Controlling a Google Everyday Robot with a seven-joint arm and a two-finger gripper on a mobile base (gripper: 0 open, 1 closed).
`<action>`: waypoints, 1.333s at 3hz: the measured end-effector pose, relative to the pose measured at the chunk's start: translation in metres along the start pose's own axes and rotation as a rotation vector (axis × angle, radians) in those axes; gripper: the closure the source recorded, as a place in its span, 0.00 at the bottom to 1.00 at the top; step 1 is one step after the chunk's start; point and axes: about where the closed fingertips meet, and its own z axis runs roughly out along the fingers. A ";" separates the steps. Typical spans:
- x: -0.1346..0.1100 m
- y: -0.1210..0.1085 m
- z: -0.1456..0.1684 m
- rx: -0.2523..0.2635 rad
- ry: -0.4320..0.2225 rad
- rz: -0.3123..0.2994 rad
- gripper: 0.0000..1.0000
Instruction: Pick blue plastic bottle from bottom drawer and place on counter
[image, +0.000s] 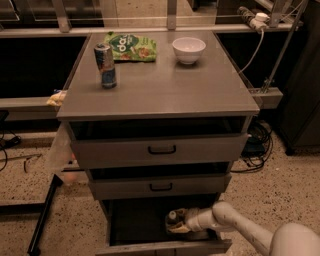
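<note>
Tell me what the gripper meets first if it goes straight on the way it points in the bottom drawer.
Probably the blue plastic bottle, right at the tip of the gripper in the bottom drawer; depth is unclear, so they may already touch.

Surface (165, 92): can (105, 65) at left; bag (131, 46) behind it, at the rear edge; bowl (188, 50) at rear right, apart from the bag. Beneath the surface: upper drawer (160, 150); middle drawer (160, 186) below it; bottom drawer (132, 225) lowest, standing open. In the bottom drawer, right side: plastic bottle (172, 216); gripper (176, 227) just beside the bottle, reaching in from the right.
</note>
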 end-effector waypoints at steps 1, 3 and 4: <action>-0.003 0.005 -0.005 0.001 -0.010 0.007 0.75; -0.060 0.010 -0.083 0.001 -0.050 0.041 1.00; -0.120 0.003 -0.139 -0.019 -0.034 0.061 1.00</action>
